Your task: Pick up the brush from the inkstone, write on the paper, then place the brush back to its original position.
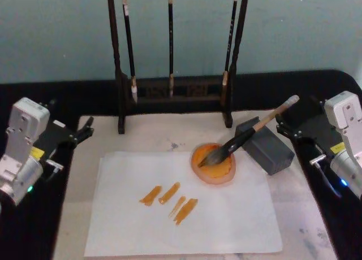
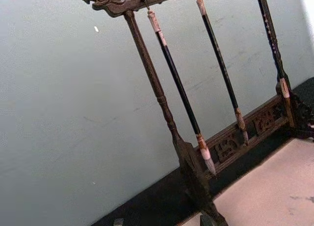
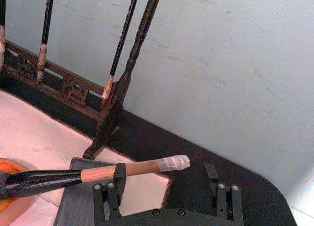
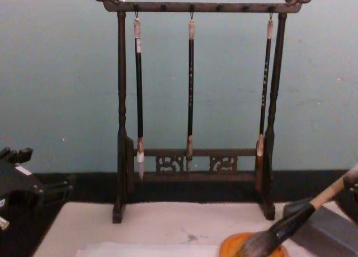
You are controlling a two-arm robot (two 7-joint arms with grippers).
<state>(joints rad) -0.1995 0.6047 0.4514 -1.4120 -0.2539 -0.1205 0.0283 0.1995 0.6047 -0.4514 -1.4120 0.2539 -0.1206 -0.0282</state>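
The brush (image 1: 249,134) lies at a slant, its grey bristles in the orange inkstone (image 1: 213,170) and its tan handle propped on a grey block (image 1: 266,147). The white paper (image 1: 226,220) lies flat under the inkstone and carries several orange strokes. My right gripper (image 1: 298,142) stands open just right of the brush's white end cap. In the right wrist view the brush (image 3: 103,173) passes one finger of the open right gripper (image 3: 164,176) and nothing is held. My left gripper (image 1: 70,147) rests open at the table's left side, far from the brush.
A dark wooden rack (image 1: 172,96) with three thin black brushes hanging from it stands at the back of the cream mat (image 1: 153,135). The rack (image 4: 193,162) also fills the chest view behind the inkstone (image 4: 235,247). Black table borders the mat on both sides.
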